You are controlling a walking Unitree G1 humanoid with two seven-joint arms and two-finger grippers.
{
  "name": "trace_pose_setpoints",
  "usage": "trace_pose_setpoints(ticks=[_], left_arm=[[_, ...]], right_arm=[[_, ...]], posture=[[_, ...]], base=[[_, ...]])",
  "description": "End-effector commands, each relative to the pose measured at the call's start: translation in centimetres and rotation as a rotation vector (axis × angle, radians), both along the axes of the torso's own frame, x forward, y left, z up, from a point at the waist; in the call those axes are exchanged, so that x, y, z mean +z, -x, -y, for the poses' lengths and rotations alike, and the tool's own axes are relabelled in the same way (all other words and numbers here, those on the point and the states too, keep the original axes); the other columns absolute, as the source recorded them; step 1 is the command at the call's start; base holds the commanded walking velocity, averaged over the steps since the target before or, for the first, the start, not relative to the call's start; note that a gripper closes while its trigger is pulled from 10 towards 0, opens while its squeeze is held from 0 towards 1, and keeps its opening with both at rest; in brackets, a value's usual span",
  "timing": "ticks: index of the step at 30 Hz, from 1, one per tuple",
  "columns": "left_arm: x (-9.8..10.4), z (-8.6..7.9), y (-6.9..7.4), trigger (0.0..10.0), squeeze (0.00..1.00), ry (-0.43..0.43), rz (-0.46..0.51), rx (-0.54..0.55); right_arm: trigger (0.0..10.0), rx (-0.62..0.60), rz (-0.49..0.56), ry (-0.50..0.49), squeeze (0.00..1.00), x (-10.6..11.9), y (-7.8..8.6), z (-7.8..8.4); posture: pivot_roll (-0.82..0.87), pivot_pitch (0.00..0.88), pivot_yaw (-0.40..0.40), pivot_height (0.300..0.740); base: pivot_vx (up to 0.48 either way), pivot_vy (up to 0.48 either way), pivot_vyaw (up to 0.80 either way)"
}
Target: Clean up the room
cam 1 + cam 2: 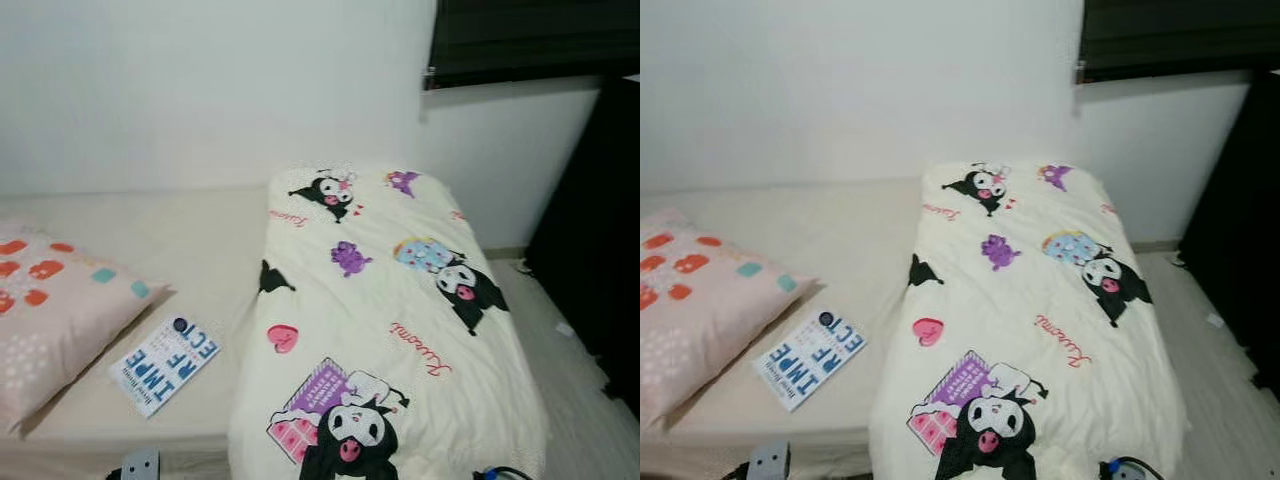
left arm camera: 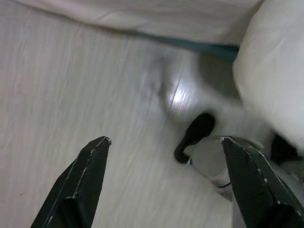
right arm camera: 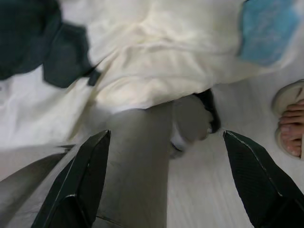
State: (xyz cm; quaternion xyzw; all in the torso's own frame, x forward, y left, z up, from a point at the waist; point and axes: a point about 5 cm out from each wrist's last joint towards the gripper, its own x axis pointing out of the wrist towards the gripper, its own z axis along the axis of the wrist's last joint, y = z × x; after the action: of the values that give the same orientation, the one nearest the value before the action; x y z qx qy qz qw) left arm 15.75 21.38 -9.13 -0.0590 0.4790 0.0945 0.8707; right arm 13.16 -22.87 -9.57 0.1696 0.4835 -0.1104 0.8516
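Observation:
A low bed [image 1: 200,235] lies before me. A cream cartoon-print duvet [image 1: 385,320] covers its right half and hangs over the front edge. A pink pillow [image 1: 50,310] with orange and teal patches rests at the left, and a white book [image 1: 166,364] with dark blue letters lies beside it on the sheet. My left gripper [image 2: 166,190] hangs open over the pale floor by the bed. My right gripper [image 3: 166,185] is open too, hanging beside the duvet's lower edge [image 3: 142,66] and my own grey leg [image 3: 137,161].
A white wall stands behind the bed and a dark wardrobe [image 1: 590,230] is at the right, with a strip of pale floor [image 1: 570,400] between it and the bed. A person's foot in a sandal [image 3: 290,121] stands on the floor near my right gripper.

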Motion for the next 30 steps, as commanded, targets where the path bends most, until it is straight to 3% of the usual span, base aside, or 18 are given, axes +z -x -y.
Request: trace_pose_setpoints(ticks=[1,18,23,25,30], left_arm=[[-0.3,-0.1,0.8,10.0,0.0,-0.02,-0.032,-0.059],[-0.1,0.8,0.0,10.0,0.0,0.022,0.008,-0.136],[-0.2,0.8,0.3,10.0,0.0,0.024,-0.006,-0.135],[-0.2,0.8,0.4,10.0,0.0,0.062,-0.004,-0.108],[-0.2,0.8,0.4,10.0,0.0,0.057,-0.018,-0.129]], right_arm=[[10.0,-0.004,-0.022,0.01,0.0,-0.3,0.8,0.0],[10.0,-0.01,0.004,0.005,0.0,-0.2,0.3,-0.1],[10.0,-0.002,0.058,-0.008,0.0,0.3,-0.9,-0.1],[10.0,0.068,0.102,0.002,0.0,0.9,-2.5,-0.5],[10.0,0.159,0.132,0.046,0.0,1.6,-4.3,-0.9]], posture=[[-0.07,0.082,0.05,0.74],[-0.07,0.077,0.052,0.74],[-0.07,0.083,0.053,0.74],[-0.07,0.083,0.053,0.74],[-0.07,0.081,0.05,0.74]], base=[[-0.371,0.0,0.76],[0.0,0.0,0.76],[0.0,0.0,0.76],[0.0,0.0,0.76],[0.0,0.0,0.76]])
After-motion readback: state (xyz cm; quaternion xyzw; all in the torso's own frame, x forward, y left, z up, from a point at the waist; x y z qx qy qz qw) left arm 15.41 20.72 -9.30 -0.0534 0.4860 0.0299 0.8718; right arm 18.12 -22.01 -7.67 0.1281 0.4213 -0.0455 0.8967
